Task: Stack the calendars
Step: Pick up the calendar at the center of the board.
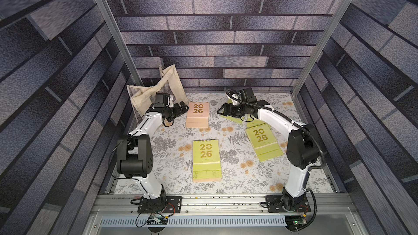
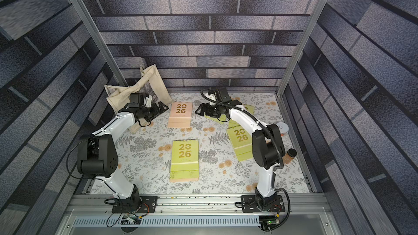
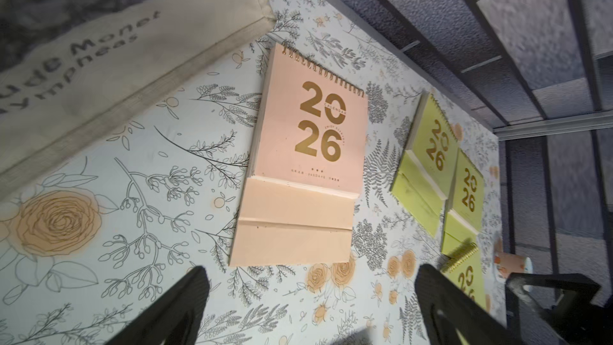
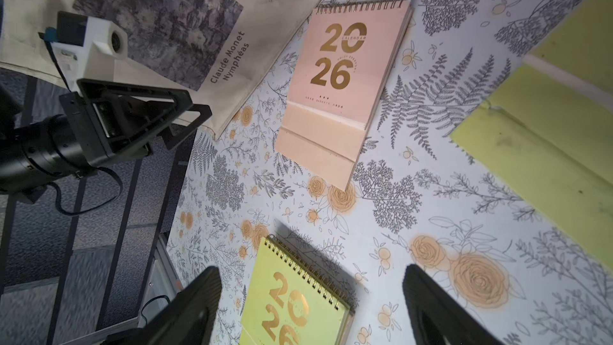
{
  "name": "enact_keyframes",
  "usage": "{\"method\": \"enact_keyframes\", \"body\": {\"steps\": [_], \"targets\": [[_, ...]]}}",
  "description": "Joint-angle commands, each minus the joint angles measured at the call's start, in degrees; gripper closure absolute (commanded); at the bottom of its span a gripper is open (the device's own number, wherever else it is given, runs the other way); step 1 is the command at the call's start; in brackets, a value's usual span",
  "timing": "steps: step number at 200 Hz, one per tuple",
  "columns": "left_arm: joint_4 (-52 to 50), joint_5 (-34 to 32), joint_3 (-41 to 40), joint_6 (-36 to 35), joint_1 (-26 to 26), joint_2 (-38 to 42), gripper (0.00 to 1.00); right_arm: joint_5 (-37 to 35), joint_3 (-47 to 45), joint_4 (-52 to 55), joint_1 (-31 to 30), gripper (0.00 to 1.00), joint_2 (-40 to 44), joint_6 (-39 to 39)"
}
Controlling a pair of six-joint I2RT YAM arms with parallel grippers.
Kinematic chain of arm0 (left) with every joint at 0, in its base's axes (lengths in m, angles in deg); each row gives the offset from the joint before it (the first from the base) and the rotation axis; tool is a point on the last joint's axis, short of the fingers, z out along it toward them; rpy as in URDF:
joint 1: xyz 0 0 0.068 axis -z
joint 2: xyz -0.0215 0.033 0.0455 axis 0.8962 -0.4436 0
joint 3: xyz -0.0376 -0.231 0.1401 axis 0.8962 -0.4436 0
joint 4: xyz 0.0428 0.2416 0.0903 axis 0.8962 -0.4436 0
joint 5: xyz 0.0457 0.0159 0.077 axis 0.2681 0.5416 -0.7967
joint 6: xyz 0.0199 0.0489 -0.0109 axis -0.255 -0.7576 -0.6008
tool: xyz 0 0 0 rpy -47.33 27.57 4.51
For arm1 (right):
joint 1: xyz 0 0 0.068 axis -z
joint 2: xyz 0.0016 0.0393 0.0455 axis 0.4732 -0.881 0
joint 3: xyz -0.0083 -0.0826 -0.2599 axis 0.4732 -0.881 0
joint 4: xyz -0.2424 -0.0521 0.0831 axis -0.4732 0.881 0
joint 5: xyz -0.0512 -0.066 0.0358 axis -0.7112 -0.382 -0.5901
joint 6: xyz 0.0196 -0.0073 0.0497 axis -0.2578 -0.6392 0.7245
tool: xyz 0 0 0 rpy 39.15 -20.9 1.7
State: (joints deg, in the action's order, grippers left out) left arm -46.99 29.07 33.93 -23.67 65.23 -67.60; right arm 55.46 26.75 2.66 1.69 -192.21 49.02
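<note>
Left gripper and right gripper are hanging, fingers spread, empty; the peach calendar between them is likely handling light, stiff, pinchable at its spiral edge.

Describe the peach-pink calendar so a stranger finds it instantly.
Find the cream canvas tote bag at the far left. Beside it lies a spiral-bound desk calendar. Only its cover is peach-pink; the other visible covers are lime-green.

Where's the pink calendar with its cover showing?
In both top views the pink calendar lies at the back, between the left gripper and right gripper, near the tote bag.
</note>
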Motion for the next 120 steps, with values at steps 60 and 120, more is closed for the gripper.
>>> {"method": "enact_keyframes", "body": {"steps": [60,120], "targets": [[-6.15,-19.39,9.83,-1.00,4.56,-10.77,0.00,4.38,22.87,3.47,1.85,0.11,-22.31,-0.34],[-3.62,-22.29,12.79,-2.11,5.39,-16.71,0.00,4.79,27.29,-1.30,1.80,0.11,-28.68,1.85]]}}
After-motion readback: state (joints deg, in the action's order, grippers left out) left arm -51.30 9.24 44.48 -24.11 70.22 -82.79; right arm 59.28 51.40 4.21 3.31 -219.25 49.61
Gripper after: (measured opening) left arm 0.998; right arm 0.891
